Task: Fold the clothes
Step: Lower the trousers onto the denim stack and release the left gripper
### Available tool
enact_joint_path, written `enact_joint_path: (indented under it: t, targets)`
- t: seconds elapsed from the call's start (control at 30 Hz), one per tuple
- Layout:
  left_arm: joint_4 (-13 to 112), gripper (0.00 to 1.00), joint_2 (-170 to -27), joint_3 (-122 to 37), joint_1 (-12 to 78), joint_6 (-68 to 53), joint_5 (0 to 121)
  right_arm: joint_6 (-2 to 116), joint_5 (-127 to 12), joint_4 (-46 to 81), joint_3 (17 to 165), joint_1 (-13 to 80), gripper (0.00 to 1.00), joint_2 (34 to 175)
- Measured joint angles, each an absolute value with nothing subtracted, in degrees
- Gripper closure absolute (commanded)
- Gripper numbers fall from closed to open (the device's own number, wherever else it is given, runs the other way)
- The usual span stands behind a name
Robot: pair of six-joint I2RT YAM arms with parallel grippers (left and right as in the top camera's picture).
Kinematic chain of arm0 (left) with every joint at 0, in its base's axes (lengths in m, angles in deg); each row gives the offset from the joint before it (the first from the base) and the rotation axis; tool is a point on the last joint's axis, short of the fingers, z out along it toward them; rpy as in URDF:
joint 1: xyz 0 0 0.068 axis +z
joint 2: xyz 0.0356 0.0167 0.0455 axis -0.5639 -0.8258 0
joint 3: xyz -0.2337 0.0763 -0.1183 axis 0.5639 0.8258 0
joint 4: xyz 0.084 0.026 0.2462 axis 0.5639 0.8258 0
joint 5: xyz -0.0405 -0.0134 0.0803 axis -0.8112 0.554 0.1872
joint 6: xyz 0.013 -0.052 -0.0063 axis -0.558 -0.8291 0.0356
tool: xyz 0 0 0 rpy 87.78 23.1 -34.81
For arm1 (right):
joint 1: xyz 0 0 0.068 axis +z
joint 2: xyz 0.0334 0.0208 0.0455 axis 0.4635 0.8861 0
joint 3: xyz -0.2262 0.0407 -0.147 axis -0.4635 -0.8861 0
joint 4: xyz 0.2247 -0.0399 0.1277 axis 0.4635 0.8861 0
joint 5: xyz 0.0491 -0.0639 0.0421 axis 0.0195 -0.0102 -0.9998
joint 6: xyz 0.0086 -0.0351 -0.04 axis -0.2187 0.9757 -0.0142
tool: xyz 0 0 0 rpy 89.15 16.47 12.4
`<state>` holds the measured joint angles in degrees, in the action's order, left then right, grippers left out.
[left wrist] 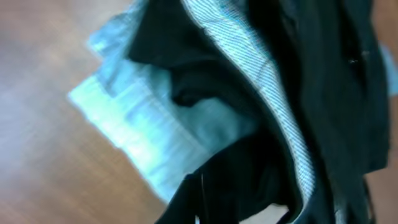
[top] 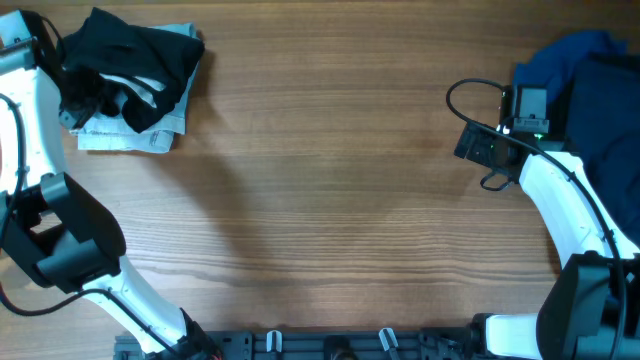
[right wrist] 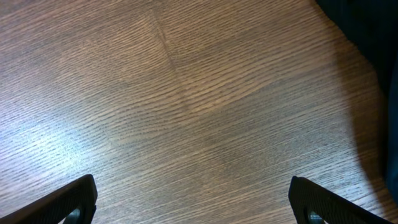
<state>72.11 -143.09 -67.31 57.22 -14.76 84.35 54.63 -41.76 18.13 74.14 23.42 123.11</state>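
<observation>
1. Your surface (top: 330,200) shows open wood across its middle.
2. Black shorts (top: 140,50) lie on a pale blue garment (top: 125,137) at the far-left corner; I cannot tell your left hand's (top: 80,103) grip.
3. Right hand (right wrist: 193,199) released, beside dark blue clothes (top: 590,90) at the right edge.

Two lots of clothes sit at the far corners of the table (top: 330,200), one left and one right.

At the far left, the shorts (top: 140,55) lie bunched on top of a folded garment (top: 130,138), whose near edge and near-right corner stick out from under them. At the far right, well apart from that pile, a heap of garments (top: 590,80) runs off the table's right edge. The right tool (right wrist: 193,208) hangs over the table just left of the heap.
</observation>
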Motion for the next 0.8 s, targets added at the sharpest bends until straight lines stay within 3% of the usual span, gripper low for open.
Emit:
enact_joint_path:
  t: [0.57, 0.8]
  targets:
    - [29.2, 0.96, -143.2, -37.4, 63.2, -21.9, 67.6, 54.6, -41.8, 18.2, 74.1, 23.4, 0.00, 123.1]
    - [23.8, 0.96, -143.2, -36.3, 63.6, -22.7, 64.2, 54.6, -41.8, 18.2, 74.1, 23.4, 0.00, 123.1]
